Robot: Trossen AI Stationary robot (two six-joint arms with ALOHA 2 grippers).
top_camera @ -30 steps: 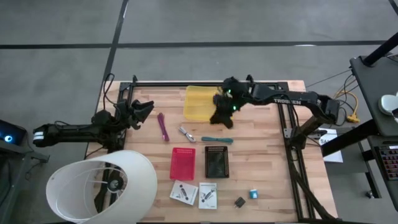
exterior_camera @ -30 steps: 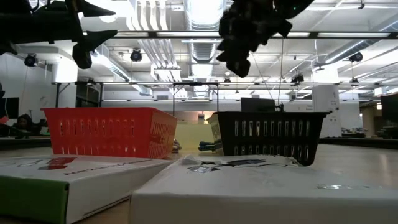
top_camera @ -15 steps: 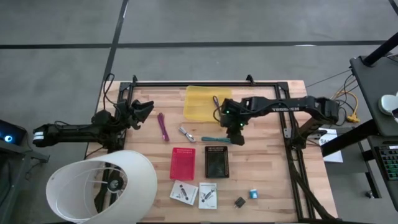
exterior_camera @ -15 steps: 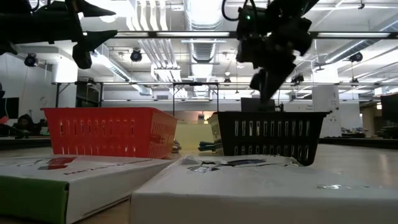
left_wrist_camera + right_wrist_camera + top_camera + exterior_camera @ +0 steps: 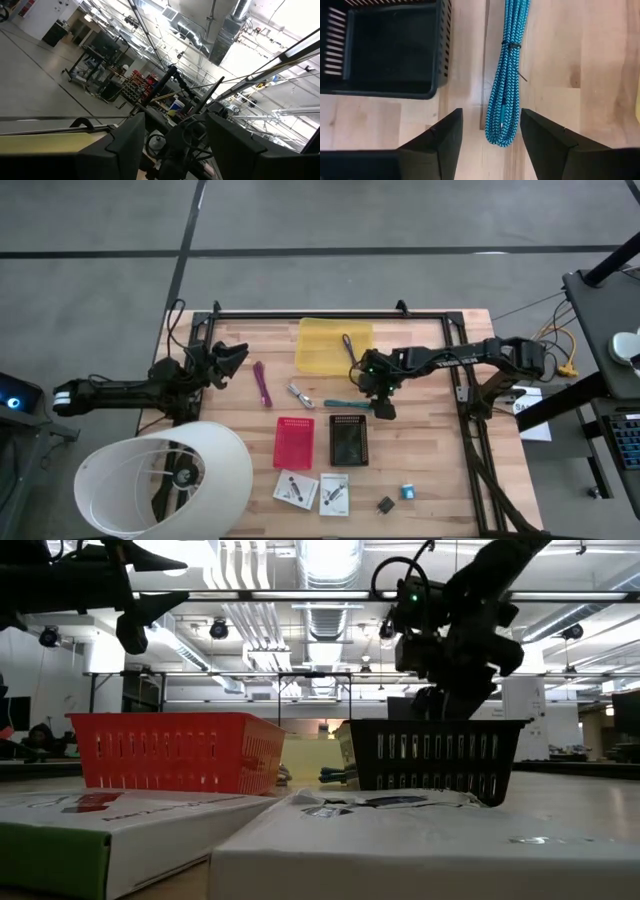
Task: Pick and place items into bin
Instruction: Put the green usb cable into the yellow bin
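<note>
My right gripper (image 5: 381, 406) (image 5: 490, 134) is open and low over the table, just beyond the black bin (image 5: 348, 439) (image 5: 390, 50). Its fingers stand on either side of one end of the teal braided cable bundle (image 5: 507, 75) (image 5: 348, 404), which lies flat on the wood. A purple cable (image 5: 347, 345) lies in the yellow tray (image 5: 320, 350). The magenta cable bundle and the silver piece (image 5: 299, 394) lie to the left of the teal cable. My left gripper (image 5: 228, 358) (image 5: 172, 140) waits open, raised over the table's left edge.
A red bin (image 5: 293, 442) stands left of the black one. Two white boxes (image 5: 295, 488) (image 5: 333, 493) and the blue cube (image 5: 408, 491) and black cube (image 5: 385, 504) lie near the table's near edge. A white cone-shaped lamp shade (image 5: 165, 480) overlaps the near left corner.
My right gripper has moved from above the yellow tray toward the table's near edge and down, ending over the teal cable beside the black bin. The purple cable now shows lying in the yellow tray where the gripper was.
</note>
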